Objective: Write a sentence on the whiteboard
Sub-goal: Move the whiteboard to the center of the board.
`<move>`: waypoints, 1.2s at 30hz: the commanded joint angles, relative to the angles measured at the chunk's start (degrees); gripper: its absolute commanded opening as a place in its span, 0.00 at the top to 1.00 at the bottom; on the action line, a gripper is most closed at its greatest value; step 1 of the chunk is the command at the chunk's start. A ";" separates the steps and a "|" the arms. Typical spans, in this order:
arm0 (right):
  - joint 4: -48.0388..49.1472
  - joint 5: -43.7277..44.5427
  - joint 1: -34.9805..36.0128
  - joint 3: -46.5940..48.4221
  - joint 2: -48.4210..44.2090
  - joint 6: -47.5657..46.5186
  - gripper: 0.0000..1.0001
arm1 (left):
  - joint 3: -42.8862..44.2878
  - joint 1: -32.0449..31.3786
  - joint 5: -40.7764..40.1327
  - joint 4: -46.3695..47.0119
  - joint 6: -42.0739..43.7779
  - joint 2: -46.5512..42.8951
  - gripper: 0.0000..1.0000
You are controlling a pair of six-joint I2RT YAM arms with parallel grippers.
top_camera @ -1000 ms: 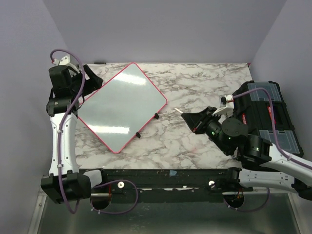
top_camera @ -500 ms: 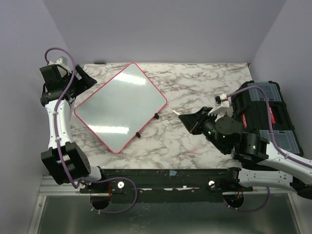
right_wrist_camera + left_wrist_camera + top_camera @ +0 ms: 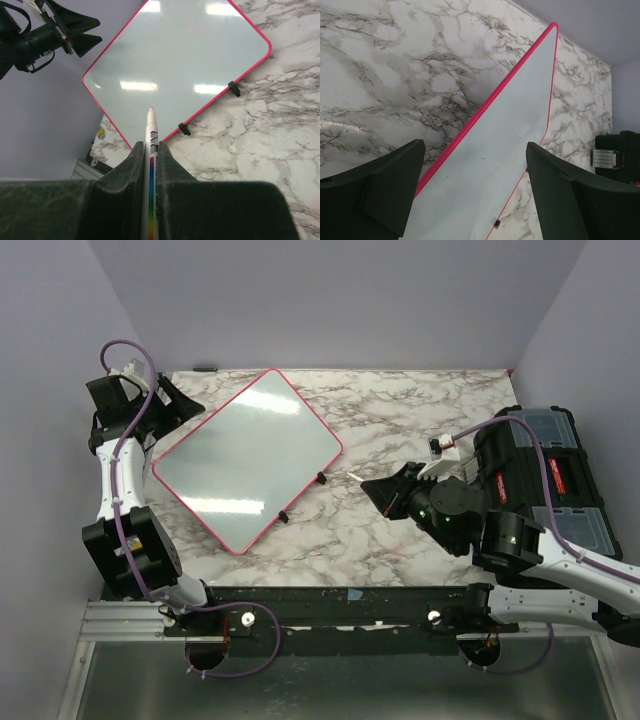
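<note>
Left gripper (image 3: 475,147): jaws wide, nothing held, beside far-left rim of whiteboard (image 3: 245,460).
Whiteboard: flat on marble table (image 3: 400,410), left half; long axis near-left to far-right.
Right gripper (image 3: 150,150): clamped on marker (image 3: 151,125), tip pointing at board.
Toolbox (image 3: 545,475): far right.

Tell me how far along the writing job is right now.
Done: the right gripper is shut on a marker, tip aimed at the whiteboard, which lies on the marble table. In hand: the marker hangs short of the board, over the marble; the left gripper stands open at the board's upper-left edge, gripping nothing. Left: everything; the board shows no writing, so the whole sentence remains.
</note>
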 commanded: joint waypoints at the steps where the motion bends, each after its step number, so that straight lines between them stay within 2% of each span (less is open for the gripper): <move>1: -1.23 -1.14 0.29 1.07 0.51 0.39 0.99 | -0.35 0.33 2.77 1.40 0.02 1.36 0.16; 10: -0.37 -1.20 0.28 -0.29 0.16 0.37 0.99 | -1.09 -0.33 5.37 0.61 1.01 3.24 0.17; 27: -0.27 -0.24 0.27 -0.91 -0.97 -0.83 0.99 | -1.75 -3.56 4.33 -2.41 3.71 5.11 0.17; 36: 0.77 -0.61 0.29 -1.74 -1.22 -0.83 0.99 | -1.44 -6.56 2.98 -5.03 5.99 5.72 0.33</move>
